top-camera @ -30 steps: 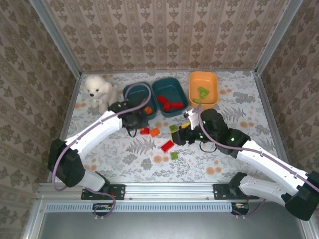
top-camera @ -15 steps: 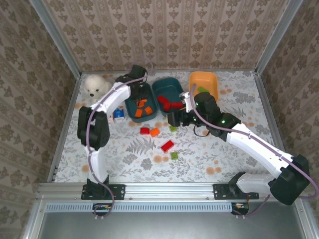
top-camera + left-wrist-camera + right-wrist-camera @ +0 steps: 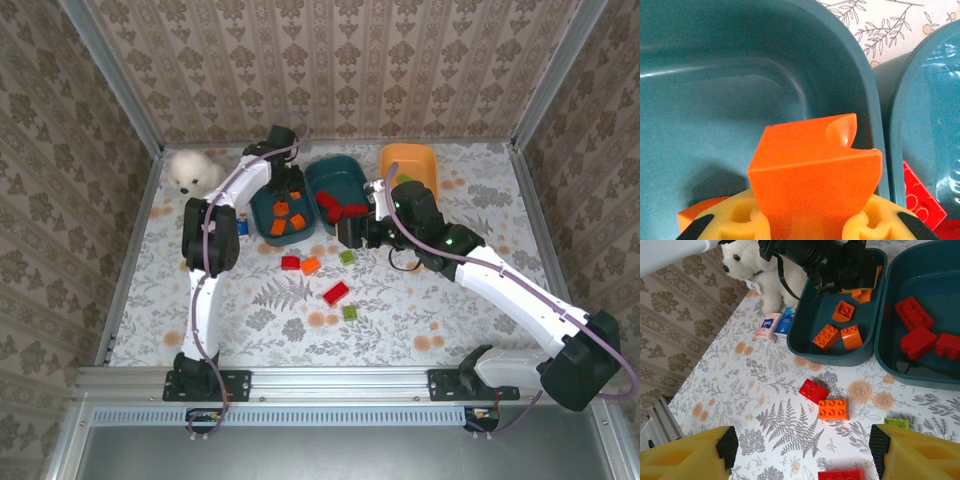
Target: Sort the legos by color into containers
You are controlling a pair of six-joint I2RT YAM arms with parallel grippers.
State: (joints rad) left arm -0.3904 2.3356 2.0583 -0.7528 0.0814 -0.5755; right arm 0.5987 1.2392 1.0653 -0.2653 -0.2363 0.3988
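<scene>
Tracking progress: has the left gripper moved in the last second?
Yes. The left gripper, holding an orange brick, went from the near side of the left teal tray to above it.

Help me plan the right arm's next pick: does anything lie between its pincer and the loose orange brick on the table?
Nothing visible does. The open right pincer faces the orange brick across bare tablecloth; a red brick lies close beside it on the far side, out of the path.
</scene>
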